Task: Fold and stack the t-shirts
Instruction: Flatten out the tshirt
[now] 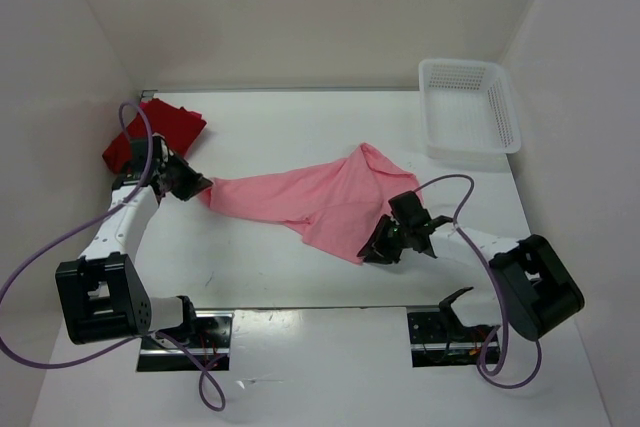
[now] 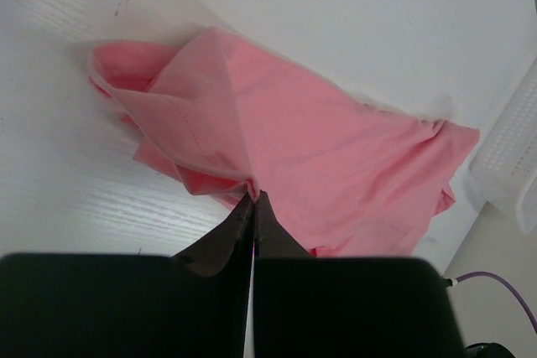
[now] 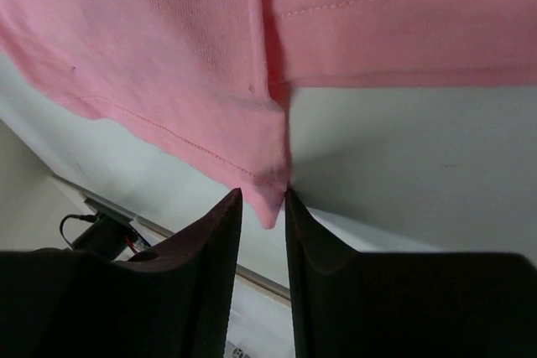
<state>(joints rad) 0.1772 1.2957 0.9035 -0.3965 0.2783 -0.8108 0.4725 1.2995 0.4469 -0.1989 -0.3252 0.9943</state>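
Right wrist view shows my right hand (image 3: pixel 263 199) nearly shut around a corner of the pink t-shirt (image 3: pixel 168 64), which is stretched across the counter (image 1: pixel 260 267) from my clamped left hand (image 1: pixel 195 185), so this shallow bite may slip.

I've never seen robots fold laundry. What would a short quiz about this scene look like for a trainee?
1. True or false: the basket holds a shirt.
2. The left gripper is: A) open, holding nothing; B) shut on the pink shirt; C) holding the basket.
3. Fill in: the right gripper has its nearly shut jaws on either side of the pink shirt's ____.
Key: 1 false; 2 B; 3 corner.
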